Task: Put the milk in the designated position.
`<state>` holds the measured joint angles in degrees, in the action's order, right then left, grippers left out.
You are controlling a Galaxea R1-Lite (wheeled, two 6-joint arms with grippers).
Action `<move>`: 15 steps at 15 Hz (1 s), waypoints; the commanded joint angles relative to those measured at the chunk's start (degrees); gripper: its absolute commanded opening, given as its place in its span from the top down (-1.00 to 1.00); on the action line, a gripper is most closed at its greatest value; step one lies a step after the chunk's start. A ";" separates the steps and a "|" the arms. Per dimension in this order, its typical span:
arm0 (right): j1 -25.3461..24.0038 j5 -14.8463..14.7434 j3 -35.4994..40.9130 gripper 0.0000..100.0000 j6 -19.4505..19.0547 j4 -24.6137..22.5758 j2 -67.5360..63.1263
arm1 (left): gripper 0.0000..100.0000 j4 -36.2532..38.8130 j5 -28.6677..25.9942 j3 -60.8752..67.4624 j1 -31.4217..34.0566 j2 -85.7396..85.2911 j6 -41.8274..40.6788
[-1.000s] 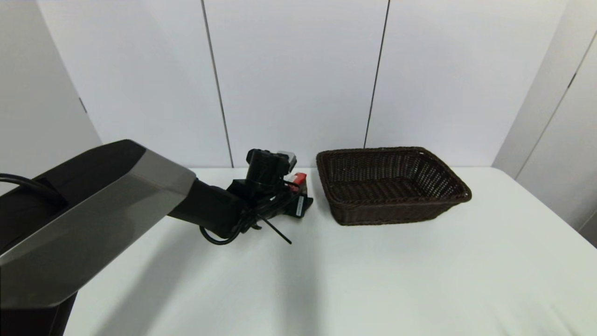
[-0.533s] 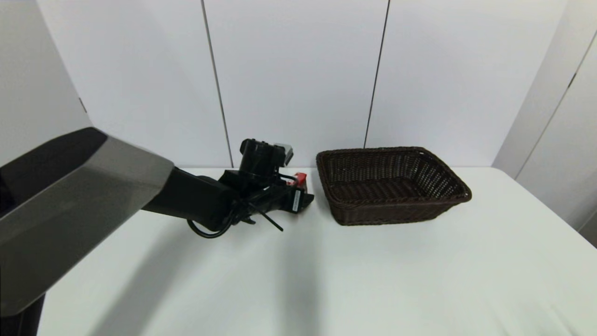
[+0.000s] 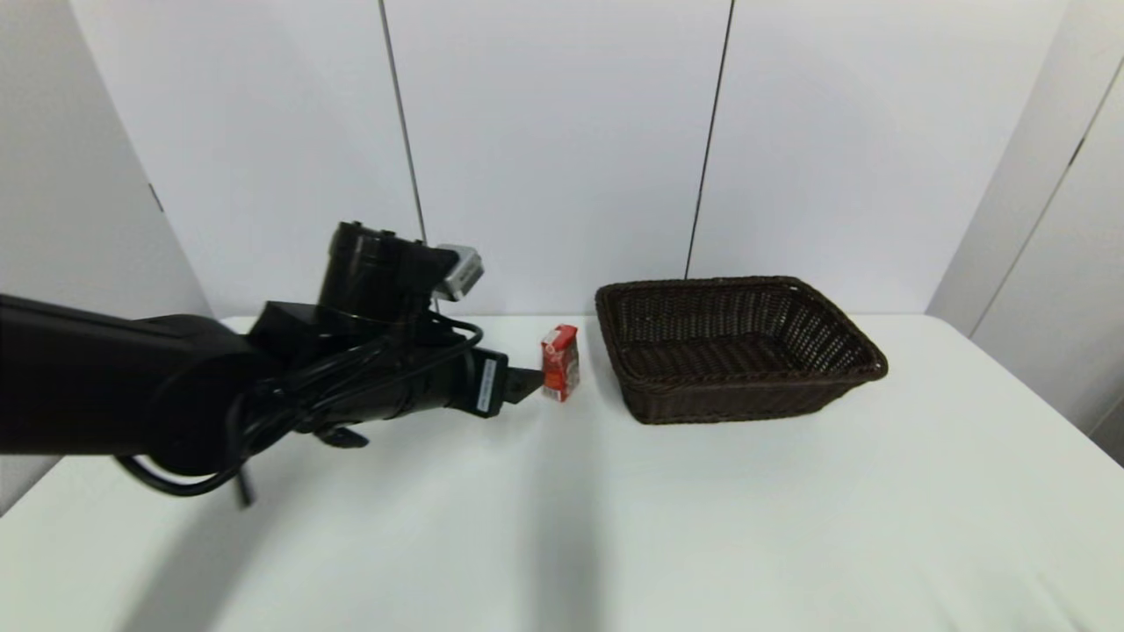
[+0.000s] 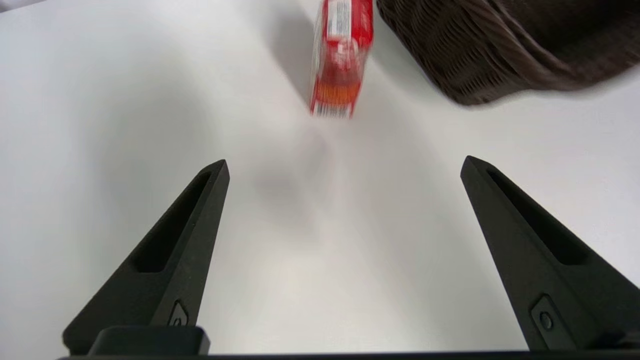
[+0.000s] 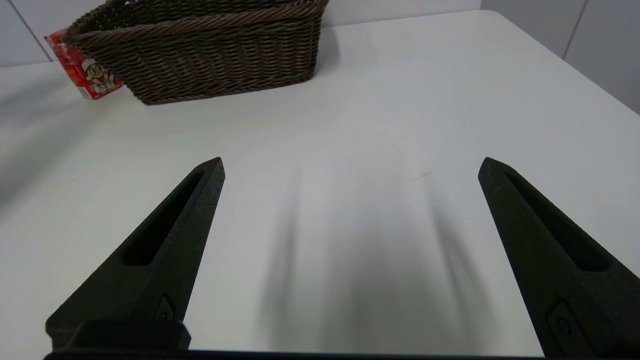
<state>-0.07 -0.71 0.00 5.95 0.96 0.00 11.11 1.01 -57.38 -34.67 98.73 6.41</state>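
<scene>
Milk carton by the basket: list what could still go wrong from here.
1. The milk carton stands upright on a narrow base, and the open left gripper is close beside it; a stray sideways move could tip it.
2. The carton sits near the basket wall, so a nudge might push it against the weave.
3. The right gripper, open over bare table, poses little risk.
</scene>
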 commanded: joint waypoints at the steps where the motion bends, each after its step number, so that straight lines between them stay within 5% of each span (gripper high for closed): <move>1: -0.01 -0.08 0.00 -1.00 0.03 0.00 0.00 | -1.00 -0.03 0.31 16.34 0.74 -23.67 0.09; 5: -0.01 -0.08 0.00 -1.00 0.03 0.00 0.00 | -1.00 0.06 0.31 26.62 3.38 -39.23 -0.79; 10: -0.01 0.00 0.00 -1.00 0.03 0.00 0.00 | -1.00 1.55 0.22 38.57 18.76 -54.52 -10.63; 15: -0.01 -0.08 0.00 -1.00 0.03 0.00 0.00 | -1.00 3.22 -0.13 51.76 28.17 -71.92 -11.69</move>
<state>-0.07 -0.73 0.00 5.95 0.96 0.00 13.99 0.94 -10.22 -10.72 35.57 -4.88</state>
